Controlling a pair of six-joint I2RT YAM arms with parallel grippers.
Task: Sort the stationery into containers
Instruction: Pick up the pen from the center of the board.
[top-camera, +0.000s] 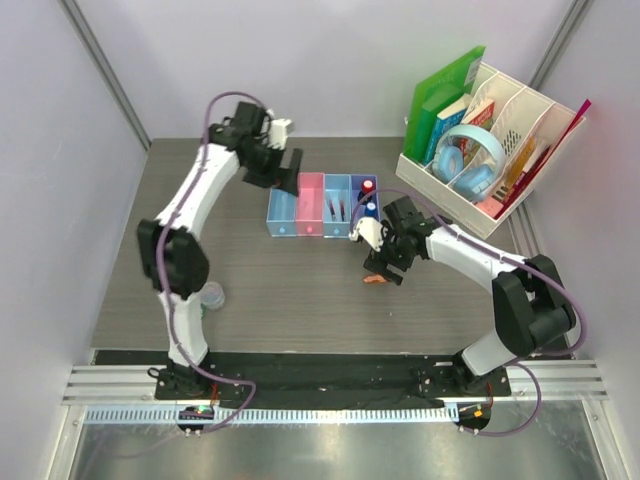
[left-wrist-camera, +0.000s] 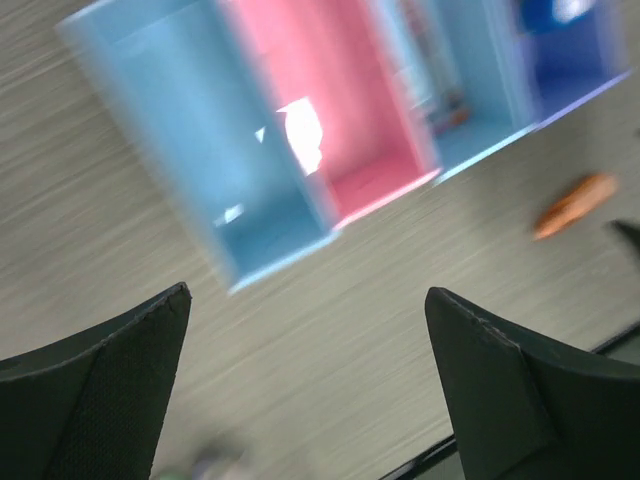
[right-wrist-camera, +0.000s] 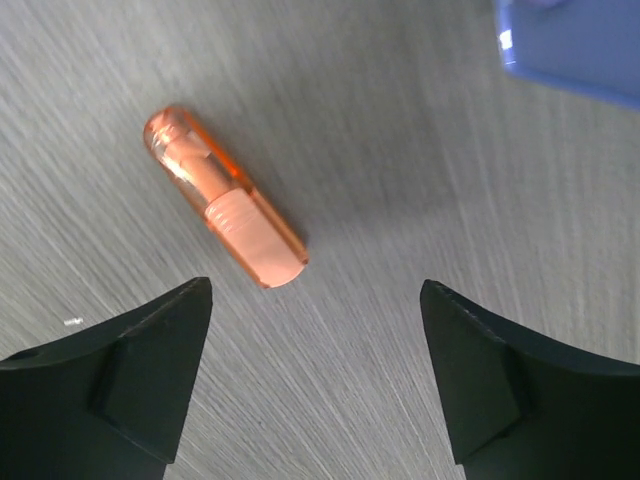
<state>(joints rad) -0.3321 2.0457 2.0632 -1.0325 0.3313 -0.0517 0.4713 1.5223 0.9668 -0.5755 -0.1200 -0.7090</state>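
The four joined containers (top-camera: 283, 222) stand mid-table: light blue, pink (top-camera: 311, 205), light blue, purple-blue (top-camera: 362, 225). Dark pens (top-camera: 337, 208) lie in the third tray. A red-capped bit (top-camera: 368, 186) and a blue-capped bit (top-camera: 371, 207) are in the purple-blue one. My left gripper (top-camera: 288, 175) is open and empty, hovering over the back of the row's left end; its view, blurred, shows the trays (left-wrist-camera: 220, 150) and my left gripper (left-wrist-camera: 310, 330) wide open. My right gripper (top-camera: 383, 268) is open just above the short orange piece (top-camera: 374, 279). In the right wrist view the orange piece (right-wrist-camera: 225, 197) lies on the table ahead-left of my right gripper (right-wrist-camera: 315, 320), untouched.
A translucent bluish disc (top-camera: 211, 295) with a bit of green beside it lies by the left arm's lower link. The white perforated organizer (top-camera: 500, 205) with books and blue headphones (top-camera: 470, 165) stands at the back right. The purple-blue tray's corner (right-wrist-camera: 575, 45) shows near the right gripper.
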